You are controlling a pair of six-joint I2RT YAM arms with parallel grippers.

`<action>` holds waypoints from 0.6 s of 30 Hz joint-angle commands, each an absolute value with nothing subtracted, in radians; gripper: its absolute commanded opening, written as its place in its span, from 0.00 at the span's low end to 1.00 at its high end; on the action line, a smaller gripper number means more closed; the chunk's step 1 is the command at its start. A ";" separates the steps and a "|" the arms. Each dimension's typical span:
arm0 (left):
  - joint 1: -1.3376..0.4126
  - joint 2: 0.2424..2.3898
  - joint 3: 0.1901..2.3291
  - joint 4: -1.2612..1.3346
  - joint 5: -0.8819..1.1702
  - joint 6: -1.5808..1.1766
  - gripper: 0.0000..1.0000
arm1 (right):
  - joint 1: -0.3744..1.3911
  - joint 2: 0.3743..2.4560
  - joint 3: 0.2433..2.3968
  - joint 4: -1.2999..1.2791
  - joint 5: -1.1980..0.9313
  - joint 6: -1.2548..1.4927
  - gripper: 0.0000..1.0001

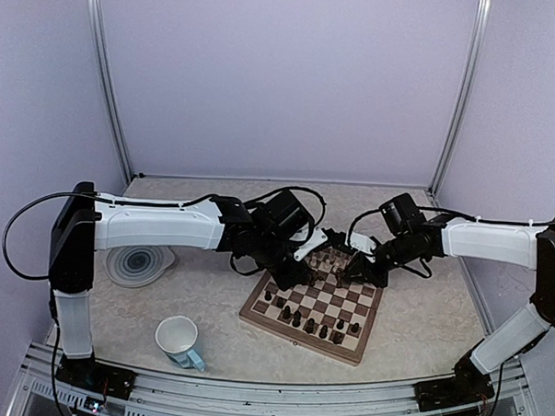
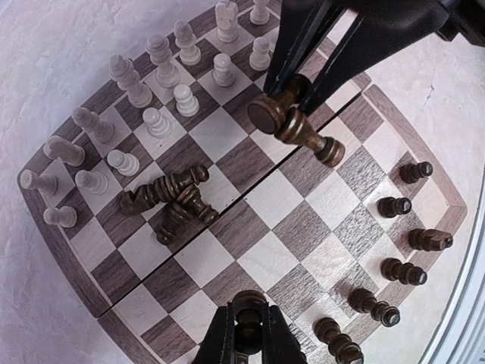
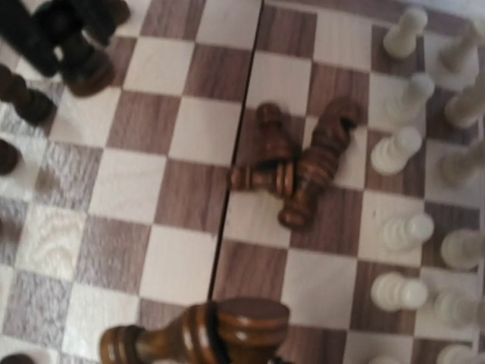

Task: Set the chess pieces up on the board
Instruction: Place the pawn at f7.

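Left gripper (image 2: 248, 334) and right gripper (image 2: 299, 85) clench dark pieces (image 2: 307, 133); white pieces (image 2: 159, 121) stand, dark heap (image 2: 170, 196) lies central on the board (image 2: 204, 262).

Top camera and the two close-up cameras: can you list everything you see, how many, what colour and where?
board: one, brown and cream squares, middle of table
white pieces: about fifteen, cream, standing in two rows on one side
standing dark pieces: several, dark brown, opposite side
fallen dark pieces: about three, dark brown, piled mid-board
plate: one, grey swirl, left of board
cup: one, white, near left
left gripper: one, black, shut on dark piece
right gripper: one, black, shut on tilted dark piece
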State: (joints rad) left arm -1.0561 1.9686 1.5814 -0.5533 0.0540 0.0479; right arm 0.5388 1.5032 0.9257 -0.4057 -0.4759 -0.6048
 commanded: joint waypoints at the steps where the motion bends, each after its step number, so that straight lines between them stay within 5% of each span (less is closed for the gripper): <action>1: -1.072 2.016 1.622 -0.640 0.046 0.097 0.02 | 0.529 1.474 0.923 -0.389 -0.486 -0.603 0.00; 18: -1.046 1.946 1.577 -0.609 0.059 0.053 0.00 | 0.526 1.470 0.917 -0.397 -0.510 -0.606 0.00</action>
